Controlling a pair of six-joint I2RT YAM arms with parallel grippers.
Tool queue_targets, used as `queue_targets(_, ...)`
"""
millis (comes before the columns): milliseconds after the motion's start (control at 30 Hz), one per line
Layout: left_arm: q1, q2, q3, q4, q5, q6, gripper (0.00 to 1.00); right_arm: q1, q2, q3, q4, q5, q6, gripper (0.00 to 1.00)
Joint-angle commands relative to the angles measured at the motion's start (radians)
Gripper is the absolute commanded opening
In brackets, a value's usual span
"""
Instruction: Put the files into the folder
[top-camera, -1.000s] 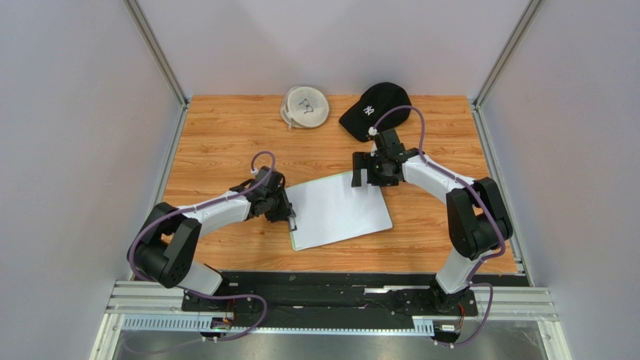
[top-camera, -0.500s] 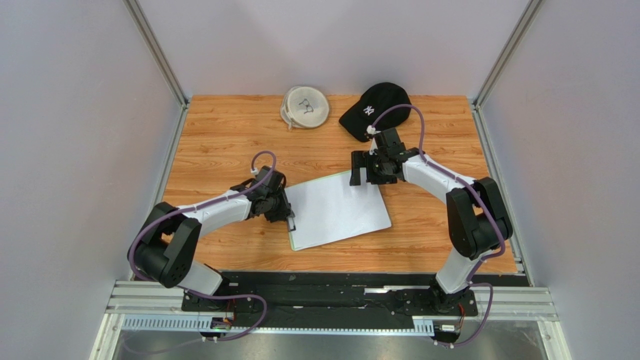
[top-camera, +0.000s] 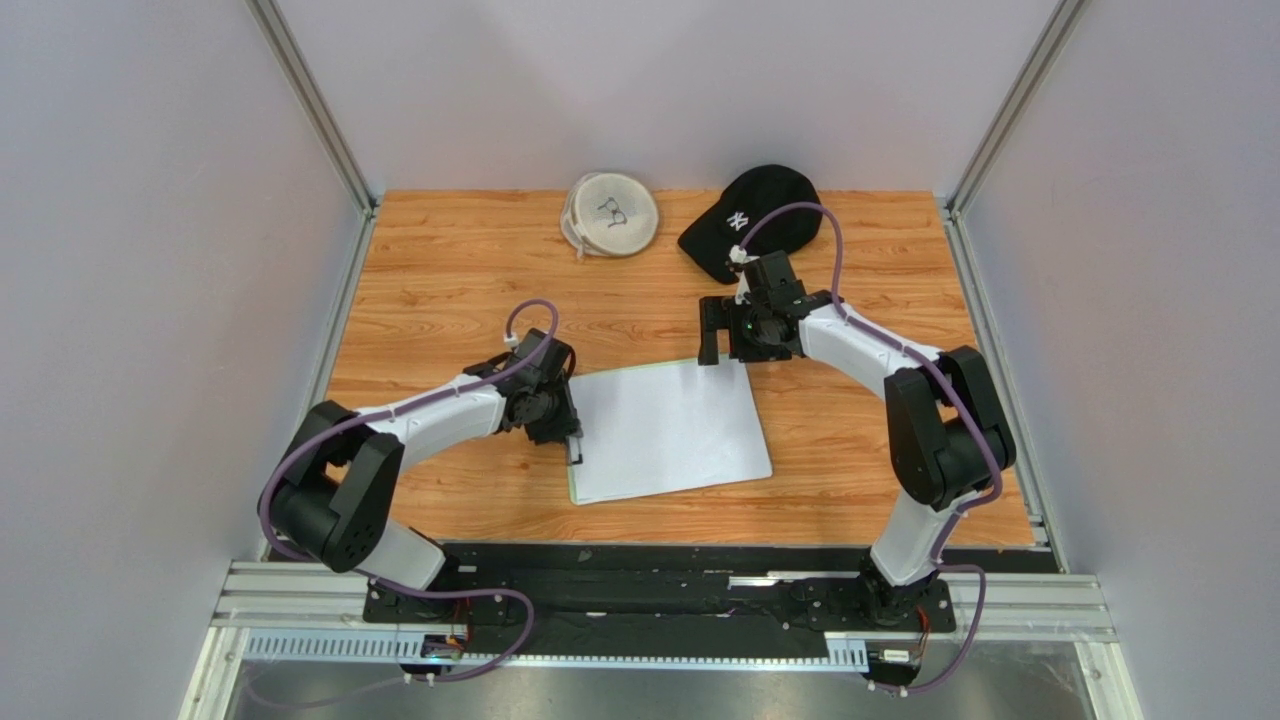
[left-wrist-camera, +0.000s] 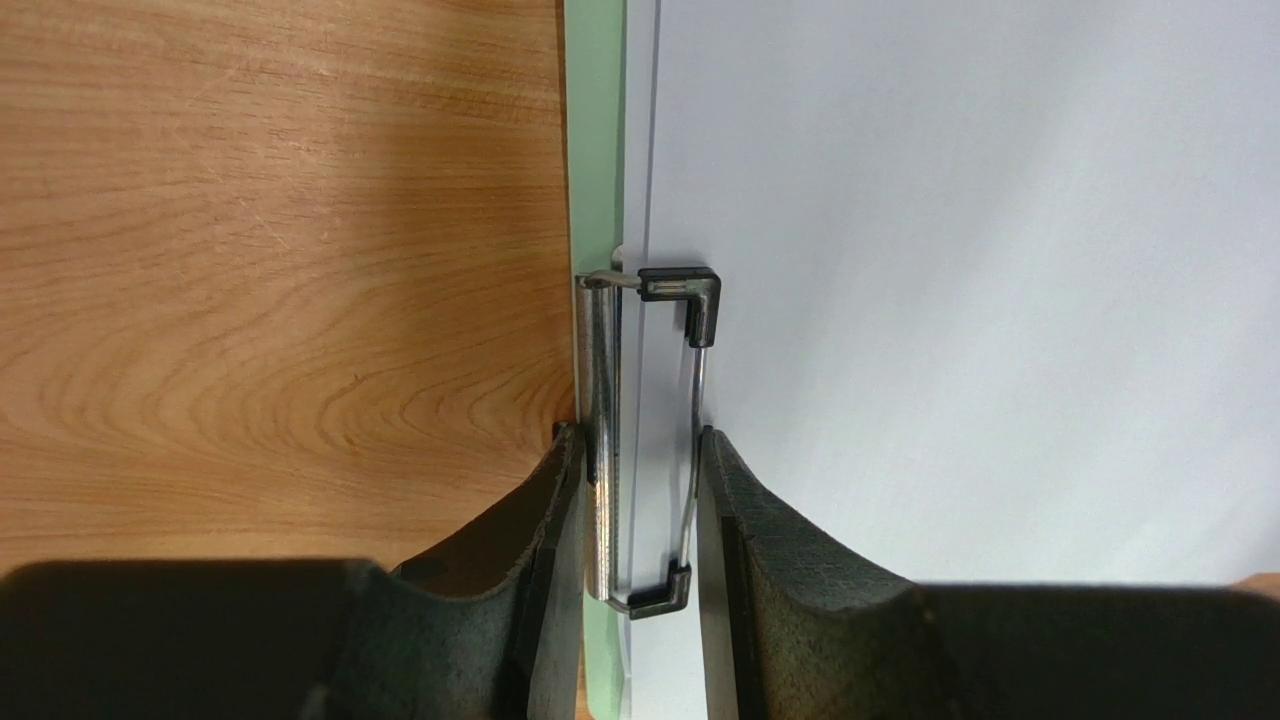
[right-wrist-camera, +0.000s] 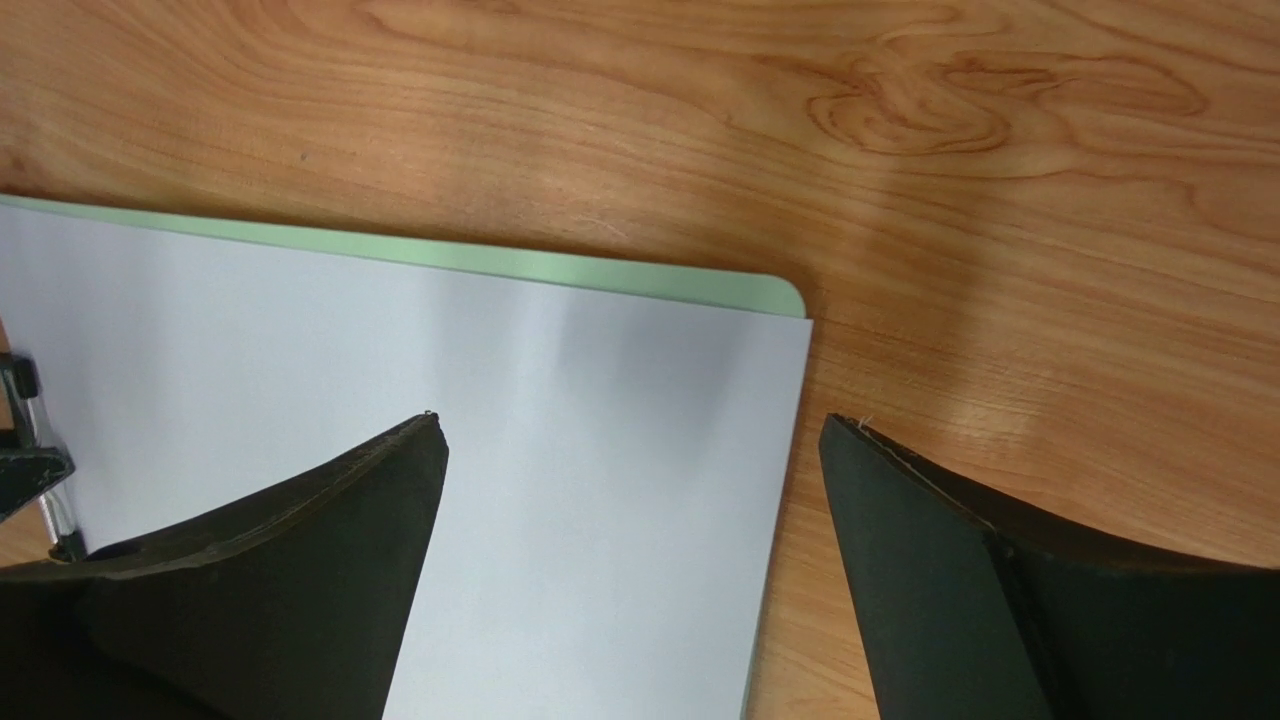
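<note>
The folder (left-wrist-camera: 595, 135) is a pale green board lying flat on the wooden table, and the files (top-camera: 672, 428) rest on it blank side up. My left gripper (top-camera: 579, 435) is at the folder's left short end, shut on the metal clip (left-wrist-camera: 604, 375), one finger against the silver bar and the other against the wire handle. My right gripper (top-camera: 726, 348) stands open over the far right corner of the folder (right-wrist-camera: 601, 275). The corner of the files (right-wrist-camera: 571, 450) lies between its fingertips (right-wrist-camera: 421, 450), which hold nothing.
A black cap (top-camera: 751, 218) lies at the back of the table, just behind the right gripper. A white round object (top-camera: 612, 213) sits to its left. Metal frame posts and grey walls close in both sides.
The folder with the files has turned slightly clockwise, its right end swinging toward the near edge. The left gripper stayed on the clip and the right gripper shifted a little left.
</note>
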Motion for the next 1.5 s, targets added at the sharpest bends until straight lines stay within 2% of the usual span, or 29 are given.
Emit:
queue_targets(0, -0.005, 0.008, 0.022, -0.071, -0.021, 0.060, 0.36, 0.004, -0.006, 0.063, -0.035, 0.135, 0.014, 1.00)
queue_targets(33, -0.005, 0.000, 0.028, -0.075, -0.018, 0.060, 0.61, 0.004, -0.006, 0.071, -0.062, 0.140, 0.020, 1.00)
queue_targets(67, -0.005, -0.008, 0.043, -0.083, -0.012, 0.065, 0.72, 0.001, -0.004, 0.085, -0.074, 0.140, 0.021, 1.00)
queue_targets(100, -0.005, -0.014, 0.051, -0.089, -0.008, 0.074, 0.76, 0.002, -0.006, 0.091, -0.088, 0.173, 0.023, 1.00)
queue_targets(167, -0.005, -0.055, 0.075, -0.123, -0.021, 0.077, 0.77, -0.001, -0.020, 0.095, -0.133, 0.178, 0.040, 1.00)
queue_targets(267, -0.005, -0.141, 0.118, -0.196, -0.050, 0.105, 0.82, 0.030, -0.100, 0.024, -0.135, 0.155, 0.087, 1.00)
queue_targets(300, -0.005, -0.168, 0.126, -0.213, -0.070, 0.111, 0.84, 0.048, -0.124, -0.034, -0.122, 0.087, 0.095, 1.00)
queue_targets(500, 0.038, -0.470, 0.125, -0.310, -0.088, 0.151, 0.84, 0.326, -0.298, -0.158, -0.128, 0.104, 0.112, 0.97)
queue_targets(633, 0.097, -0.722, 0.137, -0.402, -0.103, 0.145, 0.84, 0.537, -0.314, -0.218, -0.064, 0.172, 0.126, 0.93)
queue_targets(667, 0.100, -0.756, 0.151, -0.437, -0.117, 0.145, 0.84, 0.601, -0.296, -0.202, -0.073, 0.184, 0.136, 0.89)
queue_targets(700, 0.101, -0.784, 0.160, -0.457, -0.123, 0.143, 0.83, 0.626, -0.271, -0.182, -0.085, 0.204, 0.173, 0.77)
queue_targets(800, 0.101, -0.865, 0.190, -0.525, -0.140, 0.132, 0.83, 0.699, -0.172, -0.115, -0.062, 0.157, 0.213, 0.57)
queue_targets(833, 0.101, -0.896, 0.194, -0.537, -0.143, 0.131, 0.83, 0.732, -0.134, -0.100, -0.038, 0.155, 0.216, 0.56)
queue_targets(1100, 0.101, -0.957, 0.200, -0.595, -0.125, 0.137, 0.83, 0.820, 0.081, 0.113, -0.030, 0.123, 0.207, 0.50)
queue_targets(1200, 0.101, -0.962, 0.200, -0.595, -0.123, 0.138, 0.83, 0.846, 0.117, 0.143, -0.019, 0.095, 0.218, 0.46)
queue_targets(1467, 0.101, -0.954, 0.187, -0.571, -0.123, 0.143, 0.82, 0.855, 0.206, 0.163, 0.017, 0.089, 0.221, 0.42)
